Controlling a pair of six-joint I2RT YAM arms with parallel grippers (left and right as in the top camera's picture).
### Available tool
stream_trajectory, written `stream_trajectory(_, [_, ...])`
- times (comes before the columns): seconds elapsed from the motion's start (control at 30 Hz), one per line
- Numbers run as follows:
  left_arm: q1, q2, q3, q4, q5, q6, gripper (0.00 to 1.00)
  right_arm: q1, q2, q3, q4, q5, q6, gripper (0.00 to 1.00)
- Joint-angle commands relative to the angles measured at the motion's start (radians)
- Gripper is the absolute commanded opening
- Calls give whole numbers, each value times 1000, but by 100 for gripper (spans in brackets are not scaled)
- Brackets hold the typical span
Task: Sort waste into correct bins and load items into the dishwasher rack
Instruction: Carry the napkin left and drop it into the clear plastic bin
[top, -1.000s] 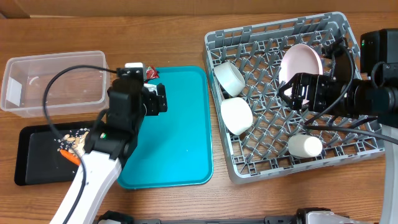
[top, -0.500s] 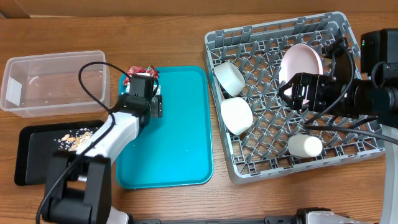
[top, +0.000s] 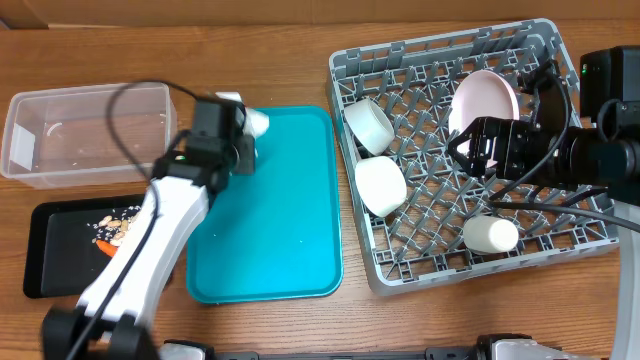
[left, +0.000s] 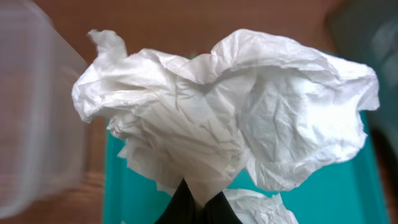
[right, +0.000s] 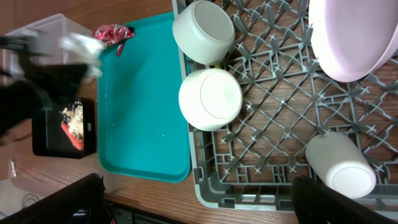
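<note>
Left wrist: napkin (left: 217, 118) in hand (left: 198, 208)

Napkin (left: 230, 106) filled left wrist view, hid most of left fingers (left: 177, 210); only dark tips showed at bottom edge. Clear tub (left: 31, 112) blurred at left. Left arm (right: 37, 81) smeared in right wrist view. Pink plate (right: 354, 37) cut off by frame edge.

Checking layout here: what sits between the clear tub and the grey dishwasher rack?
Overhead view: the teal serving tray lies there; the left gripper, shut on the crumpled white napkin, hangs over its corner.
</note>
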Motion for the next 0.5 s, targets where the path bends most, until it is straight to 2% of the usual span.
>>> stream_trajectory(0.0, [59, -82, 32, -13, -158, -7, 4, 5, -8, 4, 2, 6, -2, 100])
stream_trajectory(0.17, [222, -41, 31, 32, -196, -3, 4, 5, -8, 4, 2, 6, -2, 100])
stream_trajectory(0.27, [331, 31, 31, 101, -88, 6, 5, 5, -8, 4, 2, 6, -2, 100])
stream_trajectory(0.3, [350, 49, 31, 120, -45, 17, 12, 5, -8, 4, 2, 6, -2, 100])
stream_trajectory(0.33, [363, 62, 32, 130, -2, 31, 34, 5, -8, 4, 2, 6, -2, 100])
stream_trajectory(0.37, [371, 69, 35, 133, 50, 35, 51, 5, -8, 4, 2, 6, -2, 100])
stream_trajectory(0.47, [359, 65, 62, 131, 157, 61, 62, 5, -8, 4, 2, 6, -2, 100])
